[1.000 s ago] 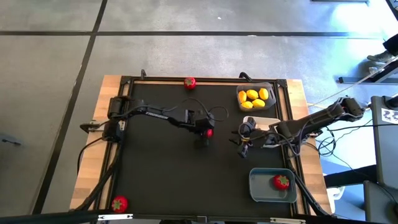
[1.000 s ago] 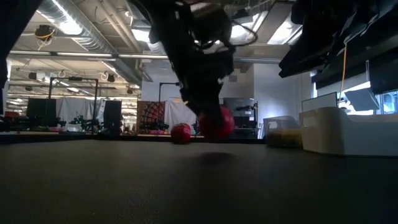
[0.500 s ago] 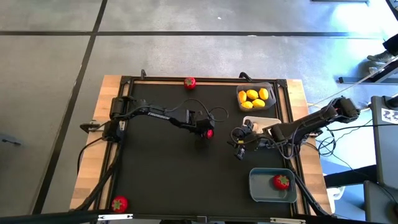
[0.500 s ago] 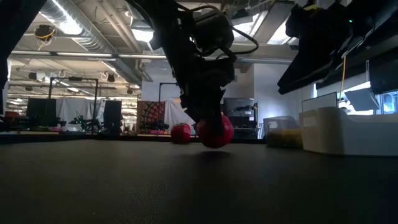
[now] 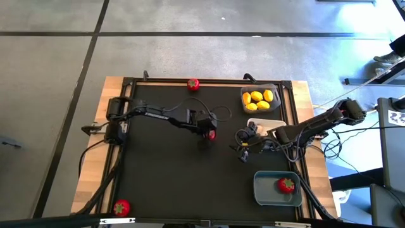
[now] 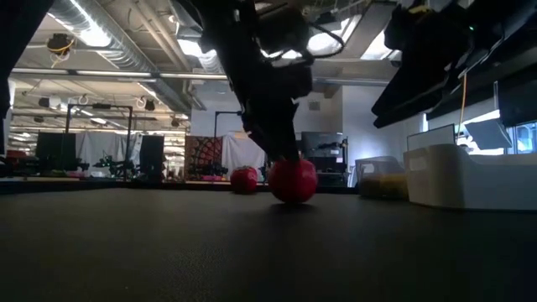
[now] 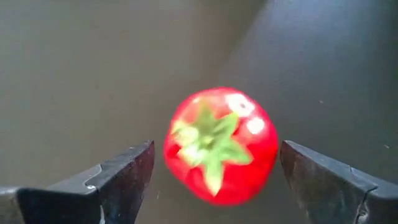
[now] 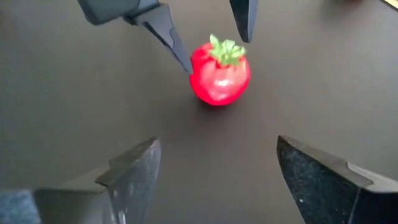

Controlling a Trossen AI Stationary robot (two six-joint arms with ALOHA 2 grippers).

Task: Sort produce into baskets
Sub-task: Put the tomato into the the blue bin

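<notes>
Two dark arms reach over the black table (image 5: 158,171) toward its middle. From its base at the table's left edge, the left arm stretches across and bends down at the wrist, so that the left gripper (image 5: 209,132) hangs directly over a red fruit (image 5: 212,134) with a green top; its fingers (image 7: 121,177) stand apart on either side of the fruit without touching it, and the fruit rests on the tabletop. Coming in low from the right edge, the right arm points the right gripper (image 5: 243,152) at the same fruit, near it but apart, its fingers (image 8: 134,171) spread wide and holding nothing. Behind it lie the dark grey basket (image 5: 276,101) of lemons (image 5: 259,99) and the white basket (image 5: 273,123), and in front of it the blue-grey basket (image 5: 266,190).
</notes>
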